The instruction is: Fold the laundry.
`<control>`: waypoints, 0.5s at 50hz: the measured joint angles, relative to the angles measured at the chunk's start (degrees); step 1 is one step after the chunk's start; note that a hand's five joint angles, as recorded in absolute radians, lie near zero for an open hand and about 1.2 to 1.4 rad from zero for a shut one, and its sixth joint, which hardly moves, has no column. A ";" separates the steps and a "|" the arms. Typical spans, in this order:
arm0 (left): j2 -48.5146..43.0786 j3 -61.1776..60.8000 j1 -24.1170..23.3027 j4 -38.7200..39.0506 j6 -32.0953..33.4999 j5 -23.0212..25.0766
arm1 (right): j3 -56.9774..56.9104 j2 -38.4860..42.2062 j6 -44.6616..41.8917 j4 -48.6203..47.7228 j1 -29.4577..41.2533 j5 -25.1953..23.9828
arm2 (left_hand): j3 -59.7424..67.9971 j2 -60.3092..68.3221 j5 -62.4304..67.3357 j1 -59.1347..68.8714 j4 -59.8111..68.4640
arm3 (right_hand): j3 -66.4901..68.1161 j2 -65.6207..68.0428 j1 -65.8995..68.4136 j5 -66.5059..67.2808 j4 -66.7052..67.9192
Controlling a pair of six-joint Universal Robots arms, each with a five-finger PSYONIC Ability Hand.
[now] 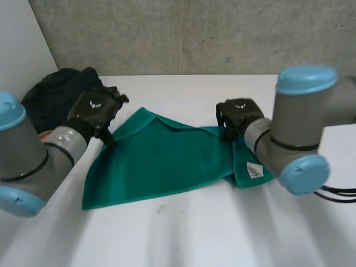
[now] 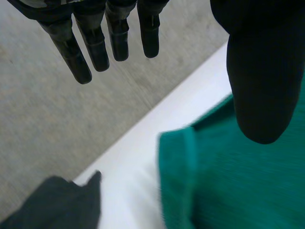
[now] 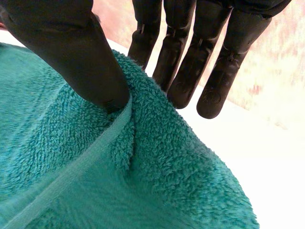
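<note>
One green towel (image 1: pixel 161 161) lies on the tabletop (image 1: pixel 194 233). Your right robot hand (image 1: pixel 238 115) pinches its right edge; your left robot hand (image 1: pixel 94 108) hovers, fingers straight and apart, over the far-left corner. Folding looks barely begun.

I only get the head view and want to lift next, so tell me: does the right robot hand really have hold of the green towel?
Observer: Yes. In its wrist view, the right robot hand pinches a raised fold of the green terry-cloth towel between its thumb and its straight fingers.
Operator: And the left one, is it holding the towel too?
Observer: No. The left robot hand holds nothing. Its straight fingers are spread, and its thumb is over the towel near a hemmed edge.
</note>
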 measured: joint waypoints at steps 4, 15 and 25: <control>-2.94 4.70 -0.60 0.87 -0.40 -0.09 | 2.47 -7.37 -6.27 3.86 0.37 -2.65 | -1.52 -1.42 -1.49 -1.13 -1.33 | 0.00 0.00 0.00 0.00 0.02; -16.13 17.56 -3.68 0.79 -1.01 0.44 | 6.95 -19.49 -15.23 10.79 4.25 -4.98 | -2.58 -2.90 -2.71 -2.69 -2.71 | 0.00 0.00 0.00 0.00 0.03; -22.32 21.40 -7.46 0.67 -2.94 8.40 | 11.02 -25.04 -15.59 11.24 7.25 -5.31 | -2.58 -3.08 -2.77 -2.69 -2.94 | 0.00 0.00 0.00 0.00 0.04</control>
